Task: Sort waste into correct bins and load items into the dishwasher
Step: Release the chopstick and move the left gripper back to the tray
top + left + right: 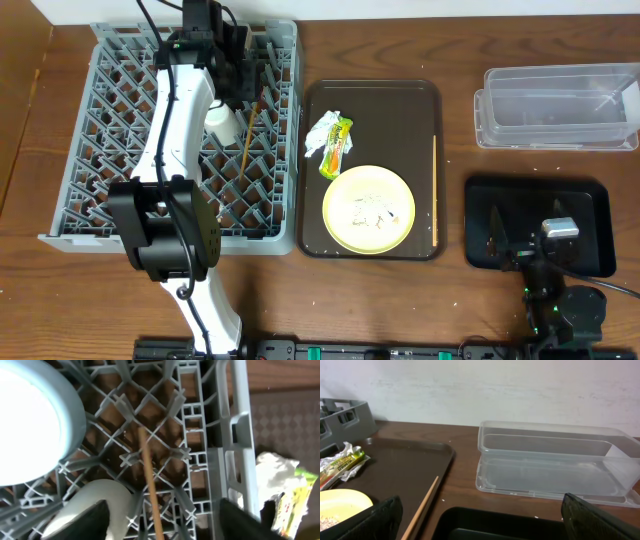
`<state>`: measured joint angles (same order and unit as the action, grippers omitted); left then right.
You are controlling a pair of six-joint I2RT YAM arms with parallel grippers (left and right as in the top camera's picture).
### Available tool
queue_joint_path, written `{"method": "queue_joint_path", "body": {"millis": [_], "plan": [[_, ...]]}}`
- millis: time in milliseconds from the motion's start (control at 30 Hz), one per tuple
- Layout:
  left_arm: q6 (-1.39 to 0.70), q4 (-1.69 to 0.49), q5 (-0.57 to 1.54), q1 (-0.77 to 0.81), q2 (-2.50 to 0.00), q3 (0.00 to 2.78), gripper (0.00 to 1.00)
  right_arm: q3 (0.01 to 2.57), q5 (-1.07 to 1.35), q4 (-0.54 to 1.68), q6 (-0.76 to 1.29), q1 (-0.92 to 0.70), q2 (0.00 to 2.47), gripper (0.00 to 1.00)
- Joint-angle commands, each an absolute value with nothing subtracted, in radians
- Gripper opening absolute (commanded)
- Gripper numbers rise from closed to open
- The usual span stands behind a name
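Observation:
The grey dish rack [90, 150] stands at the left. My left gripper [240, 75] hangs open over its far right corner. In the left wrist view [162, 527] its fingers straddle one wooden chopstick [150, 485] lying in the rack [195, 420], without touching it. A white cup [100, 500] and a light blue bowl [50, 415] lie beside it. The wrapper with its yellow-green packet [331, 136], the yellow plate [368, 208] with rice scraps and a second chopstick [434, 190] lie on the brown tray. My right gripper [515, 235] is open and empty over the black tray [590, 200].
The brown serving tray [400, 100] sits between the rack and the bins. The clear tub [555, 105] stands at the far right, behind the black tray. In the right wrist view the tub [555, 460] is ahead and the tray's chopstick [425, 502] lies at the left.

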<state>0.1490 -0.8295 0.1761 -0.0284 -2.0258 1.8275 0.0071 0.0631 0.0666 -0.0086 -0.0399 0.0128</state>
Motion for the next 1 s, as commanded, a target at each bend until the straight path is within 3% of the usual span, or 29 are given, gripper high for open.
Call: {"method": "queue_joint_path", "body": {"millis": [0,267,433,500,667,767,967], "plan": [[0.103,-0.829,0.169,-0.03,-2.027,1.828,0.77,0.006,0.06,0.071,-0.016,-0.05,0.011,0.99],[0.012,-0.83,0.443,-0.008,-1.912,1.831,0.82,0.006,0.06,0.07,-0.016,-0.05,0.011,0.99],[-0.027,-0.856,0.559,0.142,-1.848,1.831,0.82,0.006,0.06,0.07,-0.016,-0.05,0.011,0.99],[-0.162,-0.871,0.424,0.31,-1.875,1.829,0.81,0.006,0.06,0.07,-0.016,-0.05,0.012,0.99],[-0.508,-0.872,0.062,0.548,-1.978,1.818,0.78,0.006,0.06,0.071,-0.016,-0.05,0.012,0.99],[-0.574,-0.864,0.029,0.637,-2.061,1.818,0.69,0.006,0.06,0.07,-0.016,-0.05,0.012,0.99],[-0.539,-0.8,0.029,0.74,-2.171,1.818,0.6,0.006,0.06,0.07,-0.016,-0.05,0.012,0.99]]}}
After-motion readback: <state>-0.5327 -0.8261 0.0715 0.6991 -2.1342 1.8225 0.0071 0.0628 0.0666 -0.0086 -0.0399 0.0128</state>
